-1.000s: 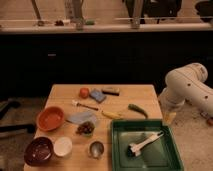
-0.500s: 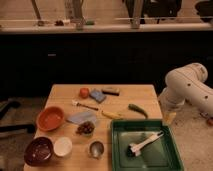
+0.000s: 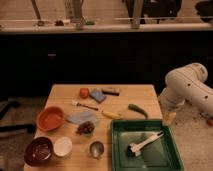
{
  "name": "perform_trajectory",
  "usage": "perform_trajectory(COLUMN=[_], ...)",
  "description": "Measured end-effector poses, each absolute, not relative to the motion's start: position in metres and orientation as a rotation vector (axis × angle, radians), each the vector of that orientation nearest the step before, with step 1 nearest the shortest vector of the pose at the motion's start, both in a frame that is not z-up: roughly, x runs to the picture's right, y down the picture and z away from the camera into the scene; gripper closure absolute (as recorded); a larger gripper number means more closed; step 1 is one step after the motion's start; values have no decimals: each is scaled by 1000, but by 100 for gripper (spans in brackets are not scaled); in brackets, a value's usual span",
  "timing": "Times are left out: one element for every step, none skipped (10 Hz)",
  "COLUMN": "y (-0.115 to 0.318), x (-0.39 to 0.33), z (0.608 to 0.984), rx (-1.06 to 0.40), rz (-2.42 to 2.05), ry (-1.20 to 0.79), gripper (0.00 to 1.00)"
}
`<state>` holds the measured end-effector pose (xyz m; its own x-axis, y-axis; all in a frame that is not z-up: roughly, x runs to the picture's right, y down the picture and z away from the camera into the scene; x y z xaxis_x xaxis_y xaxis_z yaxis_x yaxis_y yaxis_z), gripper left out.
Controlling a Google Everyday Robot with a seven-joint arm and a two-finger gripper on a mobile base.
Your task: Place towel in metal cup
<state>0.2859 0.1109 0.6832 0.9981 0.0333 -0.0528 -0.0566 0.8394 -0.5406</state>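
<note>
The robot's single white arm (image 3: 187, 84) is folded up off the right edge of the table (image 3: 131, 95). Its thick, rounded elbow is raised at the upper right, and a second segment runs off toward the lower right of the view. From the elbow the forearm drops steeply down and to the left. The gripper (image 3: 169, 117) hangs at its end, pointing downward just beside the table's right edge, its fingers spread apart, holding nothing and clear of the tabletop.
</note>
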Motion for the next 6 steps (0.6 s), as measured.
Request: perform_trajectory(y=[111, 111, 111, 110, 102, 94], x=[286, 286, 287, 287, 278, 274], z=[683, 683, 683, 684, 688, 695], rx=[-573, -573, -573, -576, -578, -584], rz=[48, 47, 45, 27, -31, -118], ry=[42, 42, 45, 54, 35, 16], gripper=[20, 20, 20, 20, 20, 20])
